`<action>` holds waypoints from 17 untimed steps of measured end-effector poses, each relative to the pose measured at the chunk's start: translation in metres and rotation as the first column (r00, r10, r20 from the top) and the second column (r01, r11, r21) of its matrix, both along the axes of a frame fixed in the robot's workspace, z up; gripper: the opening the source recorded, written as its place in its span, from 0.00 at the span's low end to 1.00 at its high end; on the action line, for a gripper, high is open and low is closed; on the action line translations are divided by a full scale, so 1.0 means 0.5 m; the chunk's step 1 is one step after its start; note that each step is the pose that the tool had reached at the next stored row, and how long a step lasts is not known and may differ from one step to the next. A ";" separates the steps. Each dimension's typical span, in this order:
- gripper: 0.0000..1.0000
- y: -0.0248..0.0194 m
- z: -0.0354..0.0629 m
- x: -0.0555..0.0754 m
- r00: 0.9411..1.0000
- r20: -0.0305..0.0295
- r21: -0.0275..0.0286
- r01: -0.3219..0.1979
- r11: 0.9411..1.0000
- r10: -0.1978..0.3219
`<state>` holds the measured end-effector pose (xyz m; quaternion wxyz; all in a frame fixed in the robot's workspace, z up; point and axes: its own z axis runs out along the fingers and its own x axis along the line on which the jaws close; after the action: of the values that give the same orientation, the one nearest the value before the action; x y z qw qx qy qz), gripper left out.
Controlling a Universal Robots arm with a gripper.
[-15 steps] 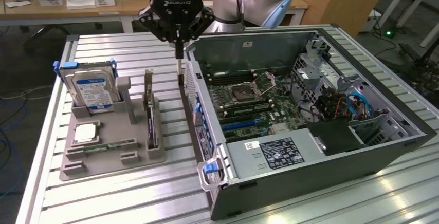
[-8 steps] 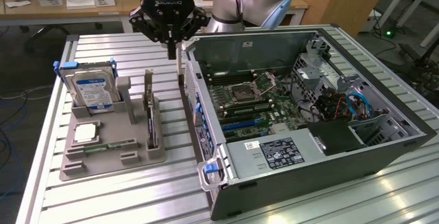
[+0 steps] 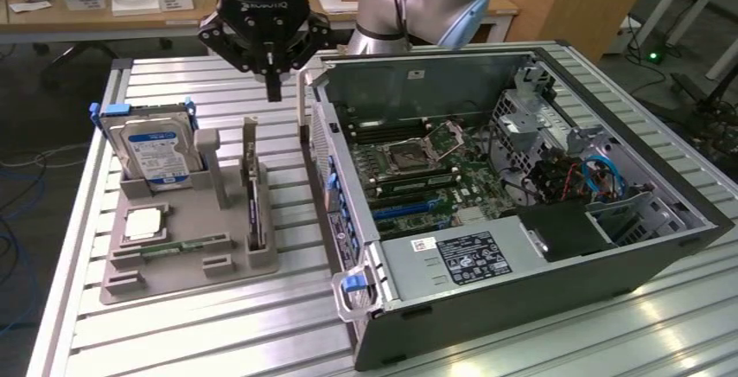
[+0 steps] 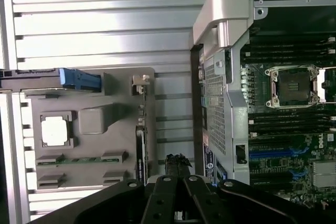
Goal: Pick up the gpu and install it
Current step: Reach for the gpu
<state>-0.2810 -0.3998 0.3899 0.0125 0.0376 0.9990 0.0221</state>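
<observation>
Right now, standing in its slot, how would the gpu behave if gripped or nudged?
Likely rigid: the gpu is a thin flat board. Standing on edge in the grey holder, it would probably tip if nudged free.

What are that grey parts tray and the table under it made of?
The grey tray looks like matte plastic, perhaps moulded or printed: a uniform dull grey with blocky slots and no shine. The table looks like bare aluminium: silvery ribbed slats that catch bright reflections.
</observation>
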 end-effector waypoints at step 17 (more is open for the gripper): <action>0.11 0.0000 -0.002 -0.075 1.000 -0.011 0.000 0.003 1.000 -0.003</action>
<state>-0.3187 -0.3998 0.3888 0.0072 0.0391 0.9990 0.0219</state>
